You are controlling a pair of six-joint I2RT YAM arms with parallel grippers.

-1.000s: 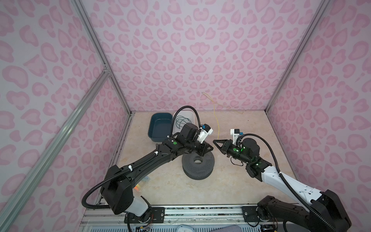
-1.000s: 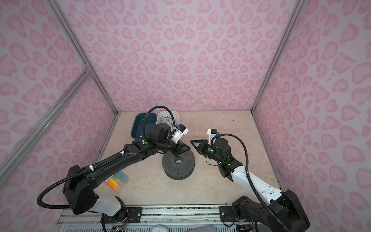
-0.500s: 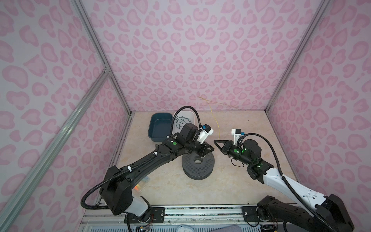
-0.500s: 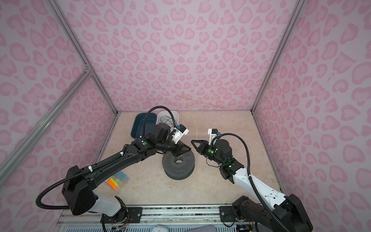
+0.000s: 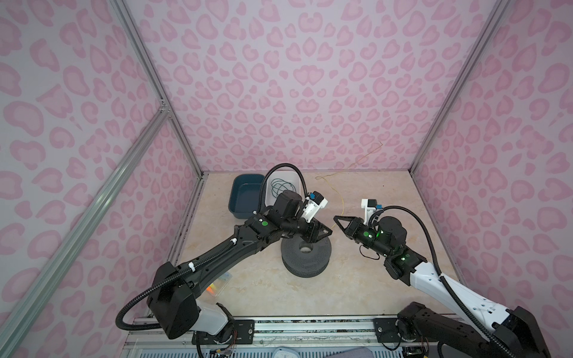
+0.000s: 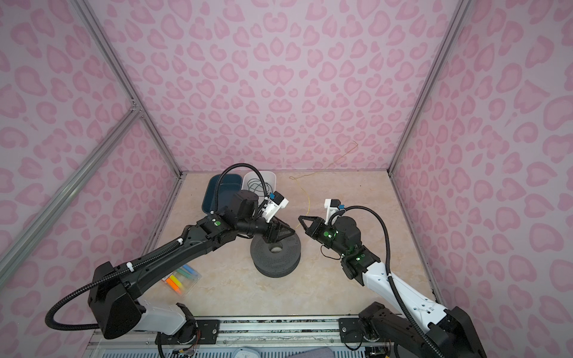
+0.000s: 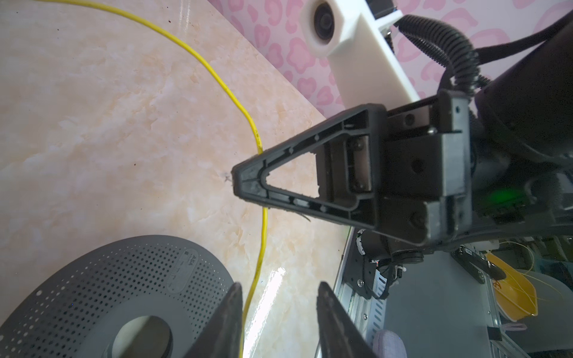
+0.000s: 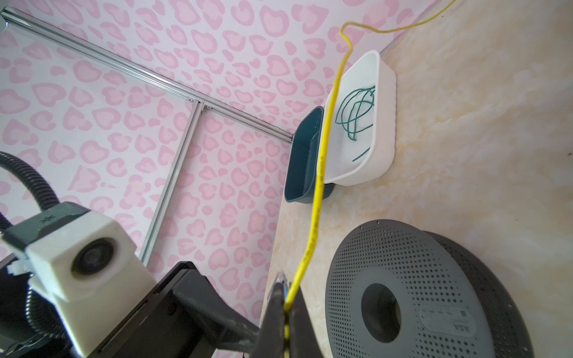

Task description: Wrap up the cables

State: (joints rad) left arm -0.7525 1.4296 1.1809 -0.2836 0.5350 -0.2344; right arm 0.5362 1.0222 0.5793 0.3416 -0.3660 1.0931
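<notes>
Only the right pincer (image 7: 238,179) clamps the yellow cable (image 7: 263,241); the left pincer (image 7: 279,288) gapes around it, so slack may spring loose.

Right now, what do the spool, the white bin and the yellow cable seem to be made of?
The spool: matte dark grey plastic, probably moulded; perforated flange with raised label.
The bin: white plastic, slight sheen; smooth rounded walls.
The yellow cable: smooth plastic-looking insulation with faint printed marks; it holds kinks, so likely a metal core, unseen.
</notes>
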